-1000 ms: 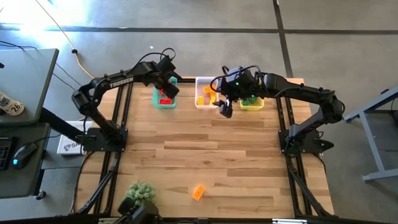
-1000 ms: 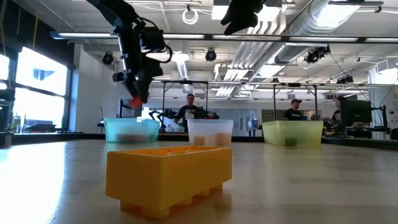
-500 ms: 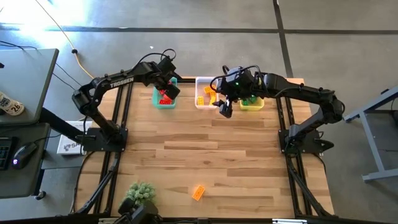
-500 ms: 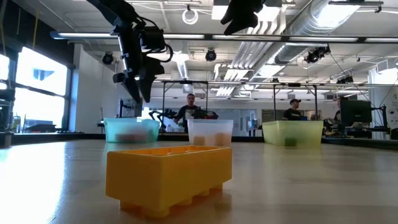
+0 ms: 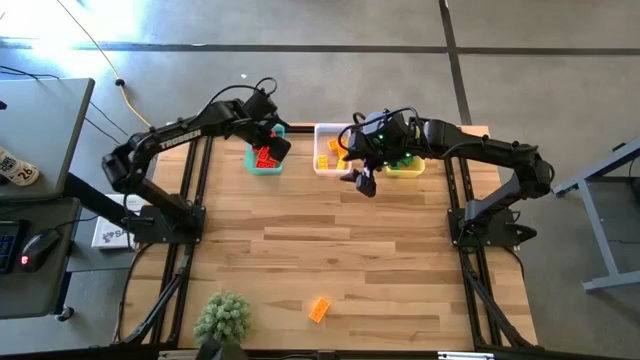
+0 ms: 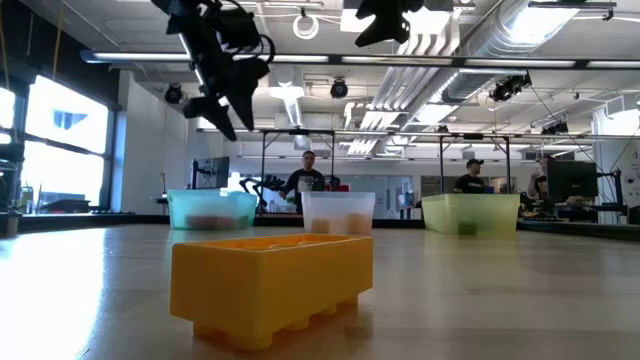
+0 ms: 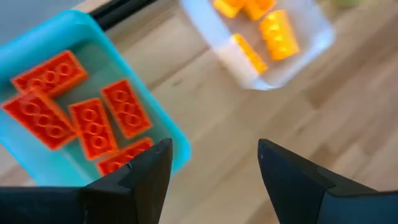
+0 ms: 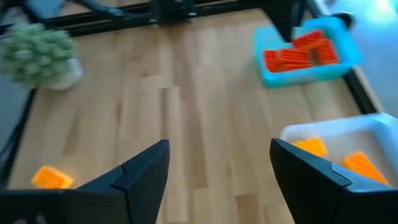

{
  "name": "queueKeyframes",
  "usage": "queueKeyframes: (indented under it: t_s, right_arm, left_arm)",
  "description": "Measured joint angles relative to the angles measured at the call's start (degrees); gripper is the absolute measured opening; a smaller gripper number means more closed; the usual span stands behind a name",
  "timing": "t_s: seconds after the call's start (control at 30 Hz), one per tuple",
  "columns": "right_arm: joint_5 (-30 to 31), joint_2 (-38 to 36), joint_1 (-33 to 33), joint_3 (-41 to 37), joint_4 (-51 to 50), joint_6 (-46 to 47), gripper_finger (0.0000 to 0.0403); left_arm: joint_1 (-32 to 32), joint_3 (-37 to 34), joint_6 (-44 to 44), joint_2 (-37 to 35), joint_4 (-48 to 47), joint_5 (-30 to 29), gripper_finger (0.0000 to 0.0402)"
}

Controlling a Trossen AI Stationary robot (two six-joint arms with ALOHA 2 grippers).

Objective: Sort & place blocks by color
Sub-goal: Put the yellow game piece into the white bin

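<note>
Near the table's front edge lies 1 yellow-orange block [image 5: 319,309], well apart from the bins. Both the left gripper [image 7: 211,168] above the teal bin [image 7: 168,130] and the right gripper [image 8: 217,168] beside the clear bin [image 8: 373,127] have jaws apart, empty. Whichever reaches should descend squarely across its narrow sides.

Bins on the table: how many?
3, in a row at the table's far edge: the teal bin on the left, the clear bin in the middle, the yellow bin on the right.
</note>
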Motion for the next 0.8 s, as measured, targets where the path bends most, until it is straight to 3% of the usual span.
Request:
queueKeyframes:
  t_s: [0.17,0.37,0.8]
  right_arm:
    - [-4.71,0.0,2.5,0.0,0.0,-0.68,0.0265]
    - [-5.4,0.02,8.76,0.0,0.16,0.45,0.0265]
    - [1.93,2.91,25.56,-0.22,11.64,2.39,0.0265]
  left_arm:
    - [-5.6,0.0,-4.54,-4.35,-0.31,0.17,0.0225]
    - [-13.96,0.0,-6.6,-8.27,-0.59,0.15,0.0225]
    - [-33.2,0.0,-10.24,-11.99,-0.6,-0.7,0.0225]
